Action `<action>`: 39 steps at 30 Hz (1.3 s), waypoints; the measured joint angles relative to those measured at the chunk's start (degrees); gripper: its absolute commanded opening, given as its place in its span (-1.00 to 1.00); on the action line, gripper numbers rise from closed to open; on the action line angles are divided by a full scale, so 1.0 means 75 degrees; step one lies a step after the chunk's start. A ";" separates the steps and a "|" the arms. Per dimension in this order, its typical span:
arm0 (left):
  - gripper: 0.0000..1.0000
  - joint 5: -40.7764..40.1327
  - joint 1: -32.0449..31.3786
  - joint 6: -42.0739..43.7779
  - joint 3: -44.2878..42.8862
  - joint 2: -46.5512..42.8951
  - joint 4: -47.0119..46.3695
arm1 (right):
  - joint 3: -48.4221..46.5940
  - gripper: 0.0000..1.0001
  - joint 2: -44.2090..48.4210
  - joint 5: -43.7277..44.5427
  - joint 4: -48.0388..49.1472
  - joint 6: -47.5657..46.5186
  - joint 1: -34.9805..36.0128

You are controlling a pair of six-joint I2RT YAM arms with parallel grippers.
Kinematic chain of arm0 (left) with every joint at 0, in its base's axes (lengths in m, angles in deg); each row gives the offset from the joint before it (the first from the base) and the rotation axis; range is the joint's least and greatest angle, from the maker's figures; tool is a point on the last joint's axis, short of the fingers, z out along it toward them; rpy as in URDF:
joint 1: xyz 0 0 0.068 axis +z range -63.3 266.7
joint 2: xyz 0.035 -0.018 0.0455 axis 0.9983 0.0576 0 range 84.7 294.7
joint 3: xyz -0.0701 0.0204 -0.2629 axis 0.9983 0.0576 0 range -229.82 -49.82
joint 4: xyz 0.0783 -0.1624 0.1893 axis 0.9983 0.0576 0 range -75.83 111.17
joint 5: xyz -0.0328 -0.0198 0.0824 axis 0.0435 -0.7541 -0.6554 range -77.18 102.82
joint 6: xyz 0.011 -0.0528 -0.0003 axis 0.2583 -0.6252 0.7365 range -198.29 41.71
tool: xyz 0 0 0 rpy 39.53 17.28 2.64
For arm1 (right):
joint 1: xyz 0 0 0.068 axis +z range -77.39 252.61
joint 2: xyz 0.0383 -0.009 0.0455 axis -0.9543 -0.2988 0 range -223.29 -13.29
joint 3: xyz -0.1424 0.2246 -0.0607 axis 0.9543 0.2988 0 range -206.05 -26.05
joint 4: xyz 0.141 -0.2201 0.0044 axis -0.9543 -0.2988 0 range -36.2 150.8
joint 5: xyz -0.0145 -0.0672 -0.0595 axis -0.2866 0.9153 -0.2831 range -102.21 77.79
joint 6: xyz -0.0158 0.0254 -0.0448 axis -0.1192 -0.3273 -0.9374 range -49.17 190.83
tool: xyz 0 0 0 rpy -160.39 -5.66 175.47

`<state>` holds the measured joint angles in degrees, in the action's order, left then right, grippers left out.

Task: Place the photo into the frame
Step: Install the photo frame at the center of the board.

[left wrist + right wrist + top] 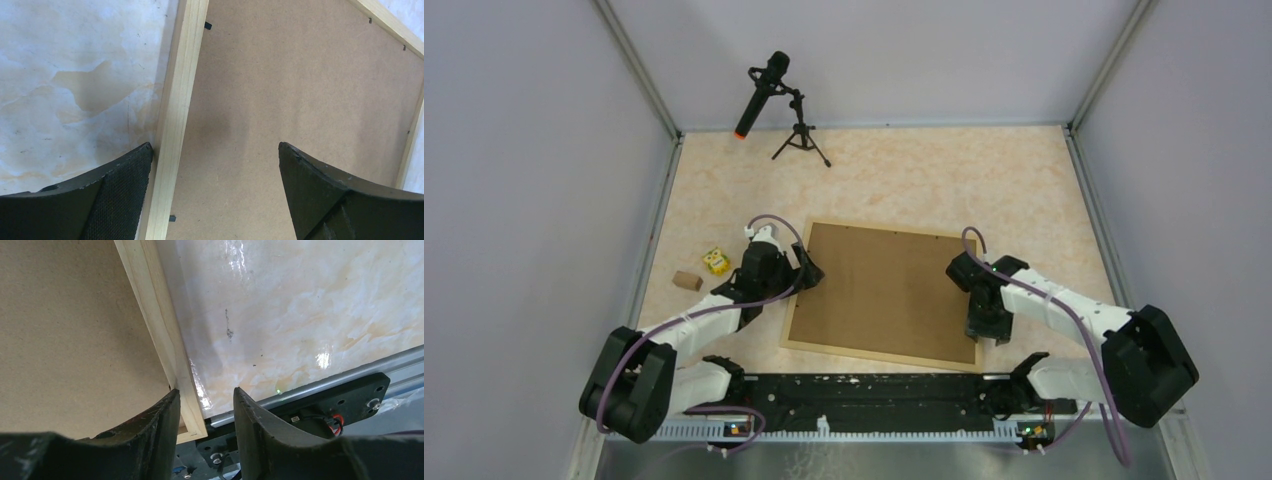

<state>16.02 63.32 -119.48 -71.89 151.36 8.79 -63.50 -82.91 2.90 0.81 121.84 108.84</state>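
Frame [175,125]: left rail straddled by wide-open left gripper [215,150] | lower-right rail straddled by half-closed right gripper [202,395], gap showing

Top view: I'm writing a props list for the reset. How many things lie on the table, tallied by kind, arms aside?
Wooden frame: 1
Microphone on tripod: 1
Small yellow object: 1
Small brown block: 1
Total: 4

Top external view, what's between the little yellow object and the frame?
In the top view, the left arm's wrist lies between the yellow object and the frame, with the left tool open astride the frame's left rail.
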 measured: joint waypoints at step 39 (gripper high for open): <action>0.96 0.0117 0.0079 0.0000 0.0000 0.0000 -0.0006 | -0.0475 -0.15 -0.1160 -0.0204 0.0137 -0.0886 0.0000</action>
<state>16.89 63.91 -119.48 -71.89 151.36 8.74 -67.06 -91.61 1.37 1.84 115.19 108.84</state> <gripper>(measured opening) 0.982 0.419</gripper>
